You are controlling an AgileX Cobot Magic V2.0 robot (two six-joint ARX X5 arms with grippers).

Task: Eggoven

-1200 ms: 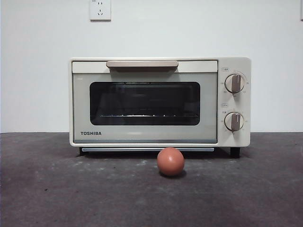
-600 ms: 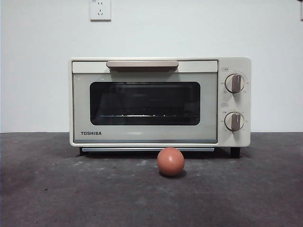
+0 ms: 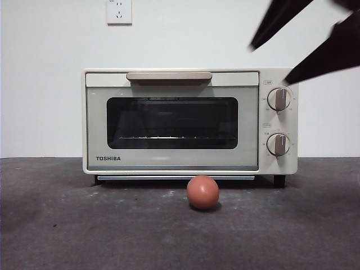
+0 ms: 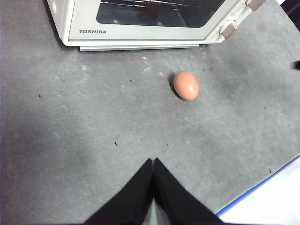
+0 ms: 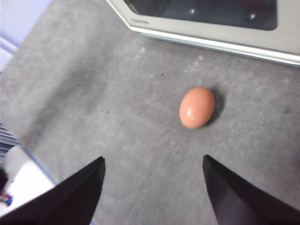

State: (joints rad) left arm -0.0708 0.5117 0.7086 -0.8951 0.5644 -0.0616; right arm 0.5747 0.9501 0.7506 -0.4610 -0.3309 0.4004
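Note:
The reddish-brown egg [image 3: 202, 192] lies on the dark grey table just in front of the cream Toshiba toaster oven [image 3: 169, 163], a little right of the door's middle. The oven's dark glass door is closed, with the tan handle [image 3: 169, 76] on top and two knobs [image 3: 279, 99] at the right. My right gripper [image 3: 269, 66] is open and hangs high at the upper right, above the oven's knob side. In the right wrist view its jaws [image 5: 153, 161] stand wide, with the egg [image 5: 197, 107] beyond them. My left gripper [image 4: 153, 160] is shut and empty, well back from the egg [image 4: 186, 85].
A white wall socket [image 3: 118, 11] is on the wall above the oven. The table's blue-lined edge [image 4: 258, 187] shows near the left gripper. Bare grey table [image 3: 84, 225] lies to the left and right of the egg.
The right gripper's two dark jaws have come into the front view at the upper right. The egg and the oven have not moved.

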